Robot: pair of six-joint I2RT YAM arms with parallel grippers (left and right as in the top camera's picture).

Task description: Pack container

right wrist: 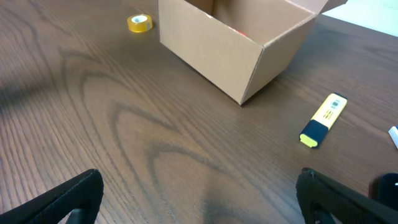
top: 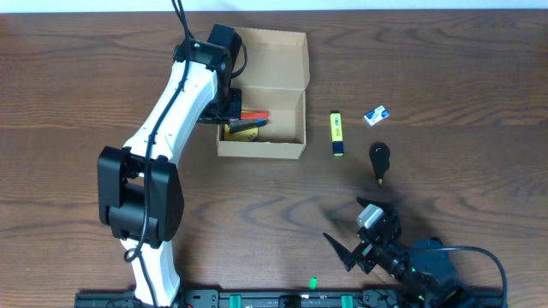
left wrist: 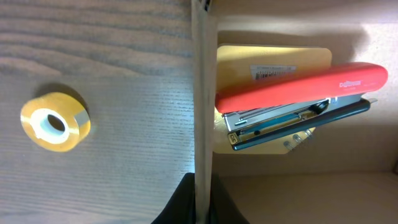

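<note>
The container (top: 272,128) sits on the table (top: 445,68) a little left of centre and toward the far side, its flap lid thrown open on the far edge. Inside I can see a red stapler (left wrist: 298,84) lying on a yellow pad (left wrist: 273,56), up against the left wall. My left gripper (left wrist: 204,205) is at that left wall, one fingertip tight against each face of the cardboard, so the jaws are closed on the wall itself. Just outside the box on the left lies a yellow tape roll (left wrist: 55,121) (the arm hides it from overhead). To the right of the box is a yellow highlighter (top: 337,133), and further right a small blue-and-white packet (top: 376,115) and a black pointed tool (top: 379,161), all apart from one another. My right gripper (right wrist: 200,202) hangs low at the near right, well clear of the box, jaws spread wide with nothing between them.
</note>
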